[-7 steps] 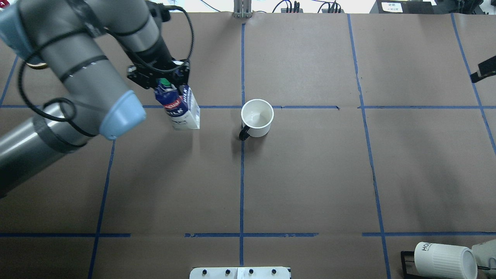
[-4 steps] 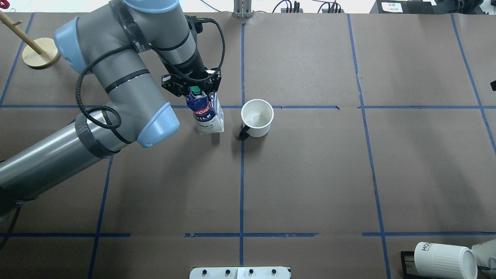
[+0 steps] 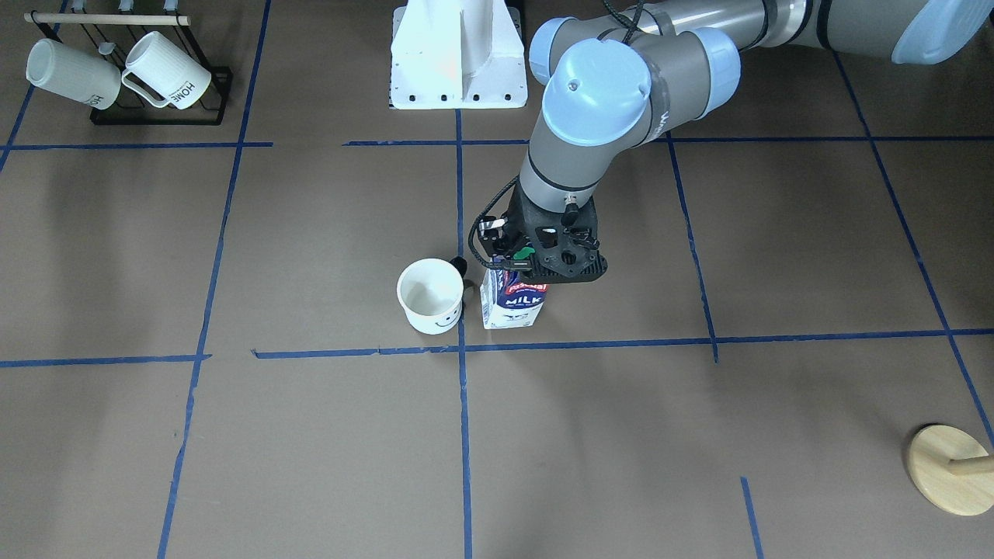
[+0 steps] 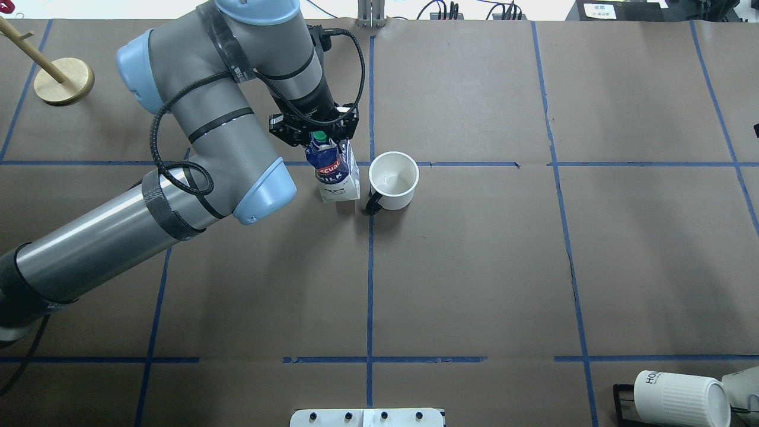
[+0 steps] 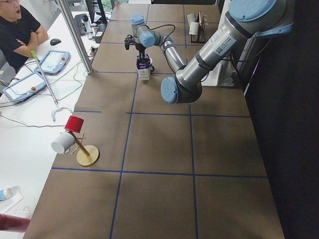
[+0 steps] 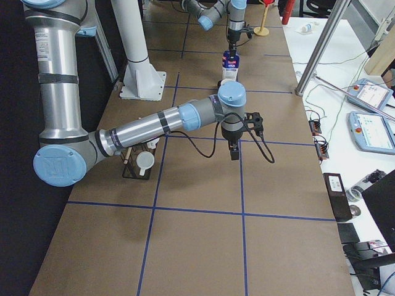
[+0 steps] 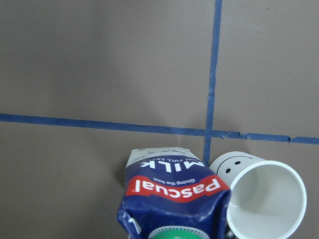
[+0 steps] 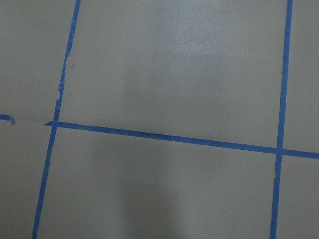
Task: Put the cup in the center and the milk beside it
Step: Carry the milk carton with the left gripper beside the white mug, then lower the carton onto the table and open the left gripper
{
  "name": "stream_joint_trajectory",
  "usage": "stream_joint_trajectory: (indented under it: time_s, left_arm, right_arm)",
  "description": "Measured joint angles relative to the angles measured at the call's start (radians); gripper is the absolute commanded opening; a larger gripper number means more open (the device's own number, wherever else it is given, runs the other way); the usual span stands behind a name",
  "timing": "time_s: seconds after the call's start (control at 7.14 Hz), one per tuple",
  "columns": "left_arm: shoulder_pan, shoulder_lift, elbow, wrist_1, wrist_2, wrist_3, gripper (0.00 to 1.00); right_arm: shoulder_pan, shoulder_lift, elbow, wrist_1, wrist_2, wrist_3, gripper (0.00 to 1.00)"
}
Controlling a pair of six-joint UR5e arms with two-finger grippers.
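Milk (image 4: 338,178) and cup (image 4: 393,181): we are seeing them standing just beside each other at the middle crossing of the tape lines.
Table (image 4: 474,267): brown paper is covering it, and blue tape is dividing it into squares.
Left arm (image 4: 207,136): it is reaching from the robot's left to the table's middle and pointing the left gripper (image 4: 316,133) straight down.
Right arm (image 6: 160,126): it is stretching low over the near end in the right side view, with the right gripper (image 6: 234,152) hanging above bare paper.
Mug rack (image 3: 155,120): it is sitting at the corner on the robot's right and holding two ribbed mugs (image 3: 167,74) lettered "HOME".
Wooden stand (image 4: 62,80): it is standing at the far corner on the robot's left.
Left gripper, grip: its jaws are clamping the top of the milk by the green cap.
Right gripper, grip: we are unable to tell whether its jaws are apart or together.
Milk, close up: it is standing upright on the robot's left of the cup, with a narrow gap showing between them in the front-facing view; its base is looking level with the paper, though we are not sure it is bearing on it.
Cup, close up: it is sitting upright, mouth up, its smiley facing away from the robot and its black handle toward the robot.
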Motion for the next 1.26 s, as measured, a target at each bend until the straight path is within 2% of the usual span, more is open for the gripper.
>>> stream_joint_trajectory:
  time_s: [0.14,0.28,0.42,0.56,1.26]
  left_arm:
    - [0.007,-0.003,0.0,-0.001,0.0,-0.004,0.08]
    - [0.014,-0.006,0.001,-0.002,0.0,-0.008,0.22]
    - [0.02,-0.008,0.004,-0.005,0.001,-0.009,0.79]
    - [0.023,-0.008,0.009,-0.009,0.001,-0.01,1.0]
    - [0.027,-0.009,0.005,-0.023,0.036,-0.026,1.0]
  right_arm:
    - [0.0,0.002,0.0,-0.001,-0.001,0.0,1.0]
    - [0.0,0.003,-0.001,-0.001,-0.002,0.0,1.0]
    - [0.0,0.004,-0.001,-0.001,-0.002,0.0,1.0]
    - [0.0,0.004,-0.001,-0.002,-0.002,0.001,1.0]
    - [0.0,0.005,-0.004,-0.001,-0.002,0.001,1.0]
